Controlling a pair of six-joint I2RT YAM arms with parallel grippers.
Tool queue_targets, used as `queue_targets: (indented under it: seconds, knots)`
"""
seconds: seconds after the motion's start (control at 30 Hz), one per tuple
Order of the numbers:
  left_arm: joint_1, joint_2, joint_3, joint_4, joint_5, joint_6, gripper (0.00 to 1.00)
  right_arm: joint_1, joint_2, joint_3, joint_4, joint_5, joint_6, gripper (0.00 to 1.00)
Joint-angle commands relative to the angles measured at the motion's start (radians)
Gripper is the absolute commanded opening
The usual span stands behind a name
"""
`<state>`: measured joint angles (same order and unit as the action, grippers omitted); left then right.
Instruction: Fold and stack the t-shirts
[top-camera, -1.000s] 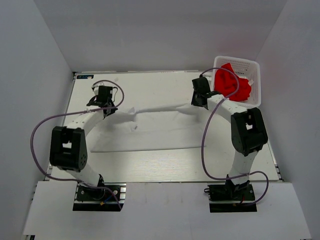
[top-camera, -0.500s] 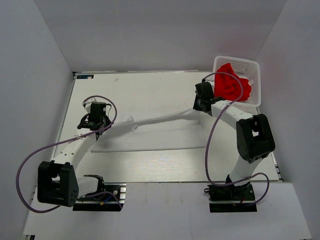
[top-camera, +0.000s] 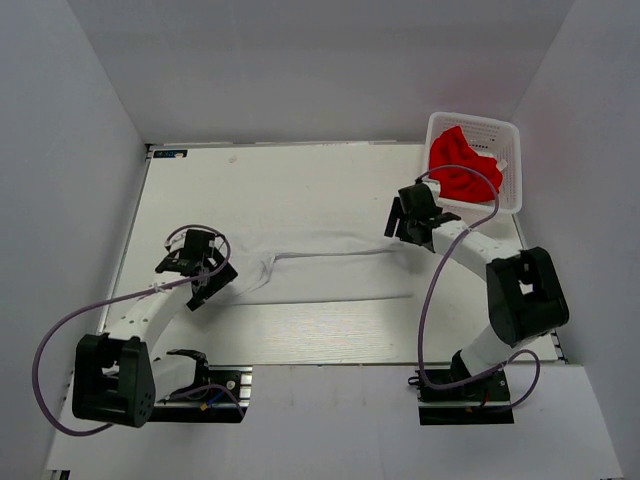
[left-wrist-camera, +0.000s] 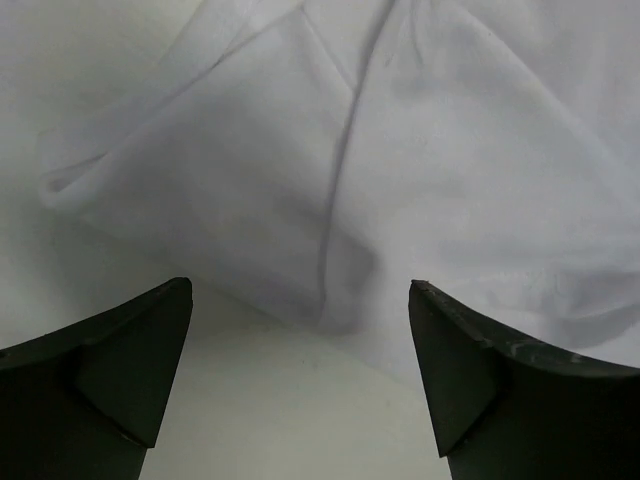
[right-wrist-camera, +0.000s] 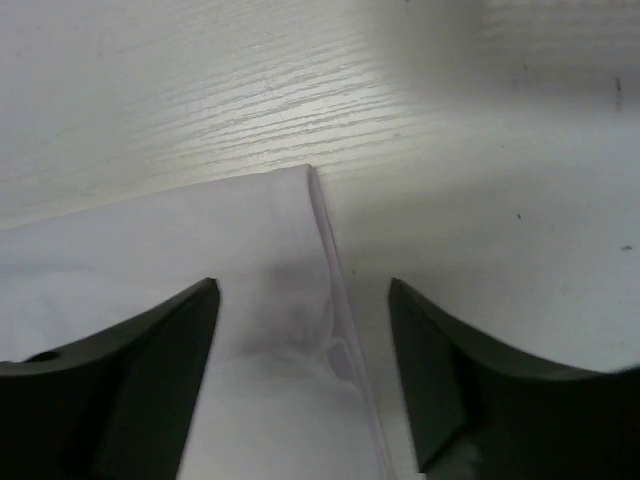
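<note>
A second ago the white t-shirt (top-camera: 330, 277) hung taut in the air between the two pincers, its far edge pinched up at both ends. Now that edge has been carried toward the arms' bases and laid down, and the shirt lies as a long flat band running from one pincer across to the other. The left pincer (top-camera: 205, 281) has let go: its wrist camera shows both fingers spread wide with nothing between them, the rumpled sleeve end of the cloth lying just below and ahead of the tips. The right pincer (top-camera: 398, 224) is likewise spread and empty, and a crisp folded corner of the shirt sits on the table (top-camera: 300, 190) right under the gap between its fingers (that end looks neater than the left one, where a loose lip curls up). I take this to mean the first lengthwise fold is done and released; the band probably still wants folding across its length before it counts as a finished piece, and the bunched left end may need smoothing first. The red t-shirt (top-camera: 463, 170) is well behind the right pincer on its outer side, crumpled in the white lattice basket (top-camera: 478, 121), with nothing holding it, so roughly half the job or more seems to remain.
</note>
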<state>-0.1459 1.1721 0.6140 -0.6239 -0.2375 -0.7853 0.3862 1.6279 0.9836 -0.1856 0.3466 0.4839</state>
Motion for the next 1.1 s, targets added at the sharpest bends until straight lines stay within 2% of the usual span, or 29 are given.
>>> queue_targets:
  seconds: [0.0, 0.03, 0.13, 0.17, 0.3, 0.4, 0.5, 0.6, 0.7, 0.77, 0.83, 0.87, 0.97, 1.0, 1.03, 1.07]
  knots:
    - [-0.001, -0.110, 0.035, -0.083, 0.014, -0.045, 1.00, -0.004, -0.112, -0.020, -0.031, 0.075, 0.036, 0.81]
    - [-0.001, -0.124, 0.044, -0.083, 0.014, -0.045, 1.00, -0.003, -0.131, -0.022, -0.034, 0.074, 0.035, 0.90]
    - [-0.001, -0.147, 0.085, -0.039, 0.014, -0.032, 1.00, 0.003, -0.155, -0.020, 0.015, 0.011, -0.004, 0.90]
    - [-0.001, -0.137, 0.102, -0.002, 0.014, -0.023, 1.00, 0.002, -0.158, -0.022, 0.035, -0.057, -0.016, 0.90]
    - [-0.001, -0.020, 0.164, 0.101, 0.072, 0.000, 1.00, 0.026, -0.122, -0.010, 0.150, -0.210, -0.091, 0.90]
    - [-0.001, 0.128, 0.229, 0.165, 0.154, 0.032, 1.00, 0.052, -0.031, 0.038, 0.161, -0.279, -0.116, 0.90]
    - [-0.001, 0.287, 0.268, 0.176, 0.165, 0.041, 1.00, 0.071, 0.036, 0.061, 0.149, -0.317, -0.108, 0.90]
    - [-0.001, 0.424, 0.294, 0.165, 0.153, 0.041, 1.00, 0.069, 0.079, 0.024, 0.161, -0.316, -0.058, 0.90]
    - [-0.001, 0.527, 0.366, 0.153, 0.116, 0.041, 1.00, 0.079, 0.067, -0.060, 0.172, -0.327, -0.035, 0.90]
    - [-0.001, 0.648, 0.421, 0.141, 0.104, 0.041, 1.00, 0.098, 0.043, -0.131, 0.173, -0.339, -0.034, 0.90]
    - [-0.001, 0.731, 0.524, 0.141, 0.104, 0.052, 1.00, 0.141, 0.012, -0.187, 0.155, -0.377, -0.037, 0.90]
    - [-0.001, 0.826, 0.570, 0.150, 0.092, 0.067, 1.00, 0.176, -0.038, -0.219, 0.156, -0.377, -0.038, 0.90]
    - [-0.001, 1.007, 0.864, 0.113, 0.061, 0.121, 1.00, 0.285, -0.138, -0.339, 0.156, -0.397, -0.053, 0.90]
    - [-0.001, 1.152, 1.090, 0.075, 0.079, 0.133, 1.00, 0.331, -0.148, -0.348, 0.144, -0.417, -0.079, 0.90]
    - [-0.001, 1.225, 1.213, 0.000, 0.098, 0.150, 1.00, 0.361, -0.152, -0.350, 0.105, -0.487, -0.112, 0.90]
    - [-0.001, 1.298, 1.334, -0.025, 0.130, 0.171, 1.00, 0.443, -0.157, -0.341, 0.082, -0.507, -0.128, 0.90]
